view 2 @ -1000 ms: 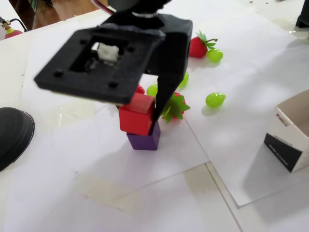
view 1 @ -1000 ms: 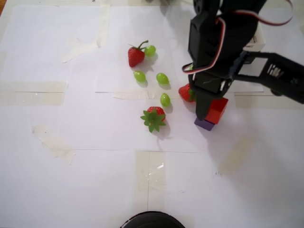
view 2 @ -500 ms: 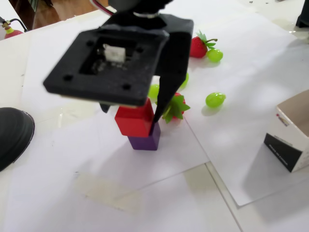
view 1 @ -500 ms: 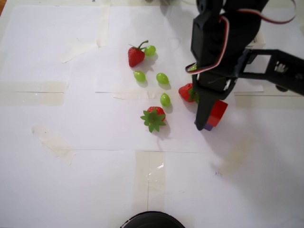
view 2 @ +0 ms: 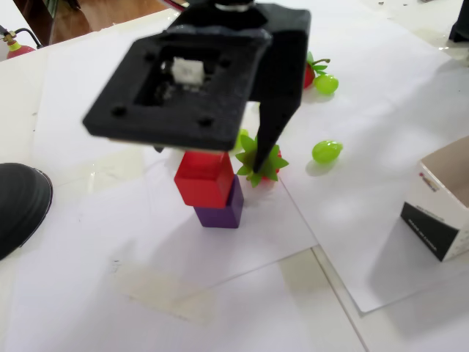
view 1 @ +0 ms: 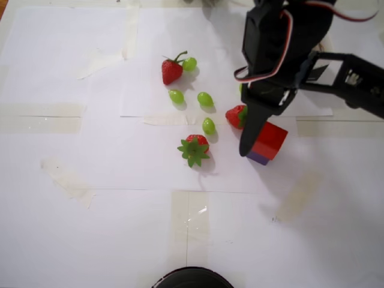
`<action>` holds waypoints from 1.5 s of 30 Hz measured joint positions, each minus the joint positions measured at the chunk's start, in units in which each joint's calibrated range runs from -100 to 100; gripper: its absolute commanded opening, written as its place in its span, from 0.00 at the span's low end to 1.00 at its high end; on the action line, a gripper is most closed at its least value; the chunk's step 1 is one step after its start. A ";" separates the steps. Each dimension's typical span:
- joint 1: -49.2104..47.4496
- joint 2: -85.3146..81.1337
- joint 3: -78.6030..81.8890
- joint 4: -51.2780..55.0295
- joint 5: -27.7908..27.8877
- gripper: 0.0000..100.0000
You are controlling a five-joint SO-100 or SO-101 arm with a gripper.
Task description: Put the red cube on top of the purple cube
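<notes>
The table point(view 1: 90, 228) is covered in white paper. The arm hangs above the stack, its fingers point(view 2: 265, 147) apart and clear of both cubes. The red cube point(view 2: 204, 179) sits on the purple cube point(view 2: 220, 214), slightly offset, beside a strawberry point(view 2: 262, 163).

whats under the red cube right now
The red cube sits on the purple cube, shifted a bit left of it in the fixed view. Overhead, only a purple sliver shows; the contact face between them is hidden.
</notes>
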 measured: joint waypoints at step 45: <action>17.08 -113.31 127.15 -26.80 -13.24 0.00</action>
